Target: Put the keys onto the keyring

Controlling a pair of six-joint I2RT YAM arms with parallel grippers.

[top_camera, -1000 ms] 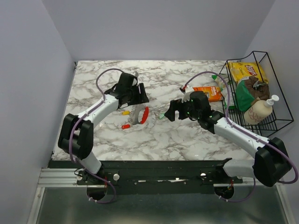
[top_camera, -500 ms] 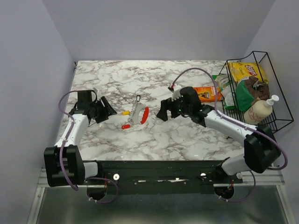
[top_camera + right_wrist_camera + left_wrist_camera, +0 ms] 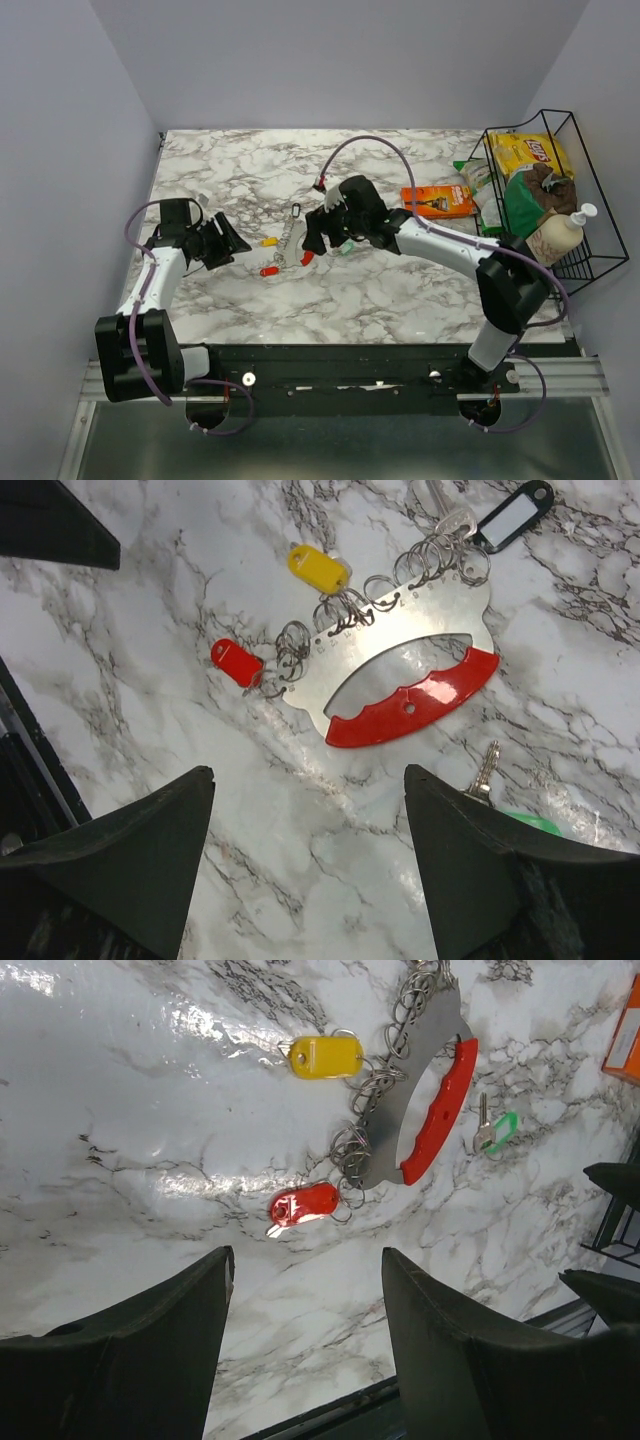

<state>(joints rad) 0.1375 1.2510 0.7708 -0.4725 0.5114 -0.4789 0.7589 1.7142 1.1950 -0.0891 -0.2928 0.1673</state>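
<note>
Both empty, jaws apart: right gripper (image 3: pixel 305 780) hovers over the red-handled silver keyring plate (image 3: pixel 410 615), left gripper (image 3: pixel 305 1260) faces the red-tagged key (image 3: pixel 305 1203).

A yellow tag (image 3: pixel 325 1057) and a red tag (image 3: pixel 305 1204) hang on rings (image 3: pixel 375 1085) along a metal plate (image 3: pixel 445 1020) (red grip); a green key (image 3: pixel 495 1132) lies just beside it.

I see a grey-veined white marble table (image 3: pixel 400 290). Plain lilac walls (image 3: pixel 340 60) close in behind it and on both its sides. A black rail (image 3: pixel 340 360) runs along its near edge. Soft glare sits on its top.
</note>
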